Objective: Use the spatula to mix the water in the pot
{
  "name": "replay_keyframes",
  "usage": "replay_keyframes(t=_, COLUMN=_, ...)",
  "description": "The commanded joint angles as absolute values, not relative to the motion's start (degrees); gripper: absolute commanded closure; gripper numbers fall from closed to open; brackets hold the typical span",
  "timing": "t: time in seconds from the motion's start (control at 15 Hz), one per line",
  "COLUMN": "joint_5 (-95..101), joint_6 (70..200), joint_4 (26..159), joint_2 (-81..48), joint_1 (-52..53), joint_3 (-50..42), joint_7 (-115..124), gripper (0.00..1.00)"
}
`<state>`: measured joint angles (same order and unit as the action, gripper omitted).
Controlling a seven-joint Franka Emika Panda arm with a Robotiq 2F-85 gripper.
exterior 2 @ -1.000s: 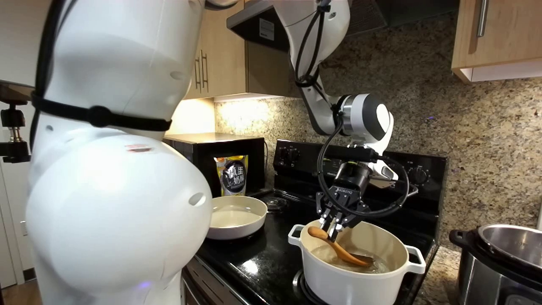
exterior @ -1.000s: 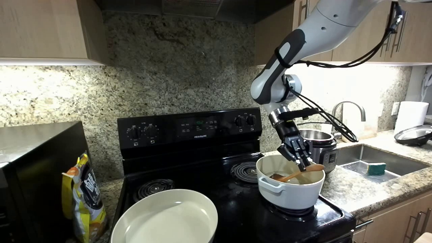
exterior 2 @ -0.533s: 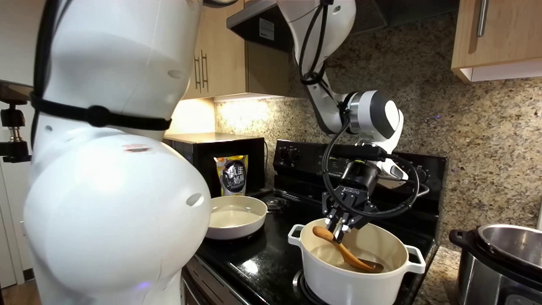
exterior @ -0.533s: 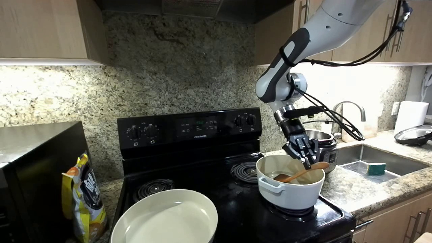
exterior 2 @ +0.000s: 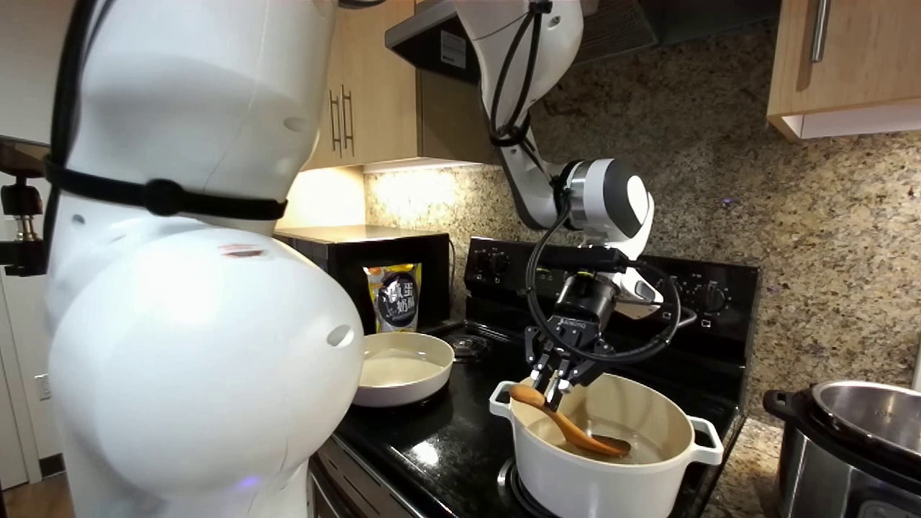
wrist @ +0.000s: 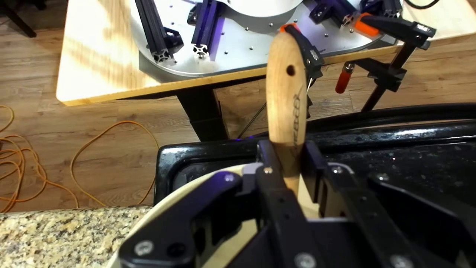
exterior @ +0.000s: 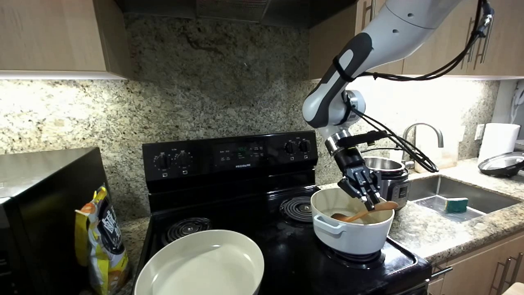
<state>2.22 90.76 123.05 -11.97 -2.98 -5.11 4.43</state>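
1. The spatula (wrist: 285,93): smooth tan wood, rounded handle with a hole; tilted, blade down in the pot's (exterior 2: 590,485) water (exterior 2: 642,446).
2. The gripper (wrist: 289,156): black, jointed, jaws pinched on the spatula's handle.
3. The pot: round, white, cream inside, with loop handles, on a coil burner (exterior: 360,259).
4. "FRIGIDAIRE" on the glossy black stove (exterior: 282,254), "ROBOTIQ" on the gripper, Chinese characters on a bag (exterior 2: 394,298); spatula lettering unclear.
5. Speckled stone backsplash (exterior: 229,98) and counter (exterior: 434,229), pale wood cabinets (exterior: 49,37).

Spatula (exterior: 360,214), apparently in pincer (exterior: 371,204), partly inside pot (exterior: 355,238)
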Motion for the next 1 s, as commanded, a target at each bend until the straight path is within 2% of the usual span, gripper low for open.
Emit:
replay_keyframes(t=0.0, joint_5=3.4, joint_6=92.9, joint_4=124.3, joint_2=-11.5, joint_1=-1.7, joint_3=-4.1, joint_7=8.8, gripper=0.93)
replay_keyframes(t=0.93, joint_5=0.0, joint_6=95.7, joint_4=121.4, joint_2=-14.7, joint_1=-3.6, joint_3=-6.1, joint_7=10.9, gripper=0.93)
